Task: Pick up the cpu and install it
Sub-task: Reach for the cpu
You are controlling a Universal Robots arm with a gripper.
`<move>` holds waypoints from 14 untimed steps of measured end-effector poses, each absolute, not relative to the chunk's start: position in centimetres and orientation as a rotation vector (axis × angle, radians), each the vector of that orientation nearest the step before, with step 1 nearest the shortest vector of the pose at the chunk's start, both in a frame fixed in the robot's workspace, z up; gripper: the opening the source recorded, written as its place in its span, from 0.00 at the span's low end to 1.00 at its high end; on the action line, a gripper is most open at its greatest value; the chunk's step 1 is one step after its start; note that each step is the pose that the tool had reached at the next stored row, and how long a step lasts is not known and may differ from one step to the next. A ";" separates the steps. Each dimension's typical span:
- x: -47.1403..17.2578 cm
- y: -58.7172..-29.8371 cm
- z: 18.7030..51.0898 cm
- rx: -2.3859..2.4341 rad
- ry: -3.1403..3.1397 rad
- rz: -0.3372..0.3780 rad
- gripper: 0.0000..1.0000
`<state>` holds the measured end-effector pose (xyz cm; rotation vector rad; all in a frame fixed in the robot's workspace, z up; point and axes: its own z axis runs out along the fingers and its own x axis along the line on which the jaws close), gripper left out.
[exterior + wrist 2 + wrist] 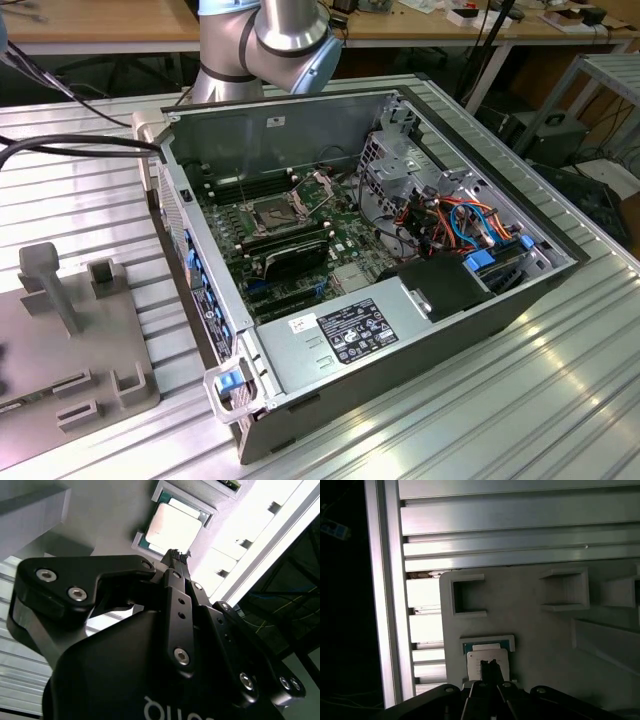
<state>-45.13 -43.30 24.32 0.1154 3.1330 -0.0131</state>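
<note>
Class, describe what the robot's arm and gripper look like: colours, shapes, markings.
In the exterior view, the arm is a thick, rounded, silvery-grey tube with a light blue cap at a joint. In the second wrist view, the gripper is matte black: flat angular linkage bars dotted with shiny silver socket screws, narrowing to slim tips, with white lettering on its body.

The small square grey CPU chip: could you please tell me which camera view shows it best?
The second wrist view: the small square grey CPU chip lies almost wholly exposed, just beyond the tips of the black hand. In the first wrist view the hand covers part of the chip.
</note>
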 end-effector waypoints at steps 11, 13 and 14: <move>-45.1 -43.4 24.2 0.115 3.133 -0.013 0.11; -45.1 -43.5 24.1 0.115 3.133 -0.013 0.11; -45.1 -43.5 24.1 0.115 3.133 -0.013 0.11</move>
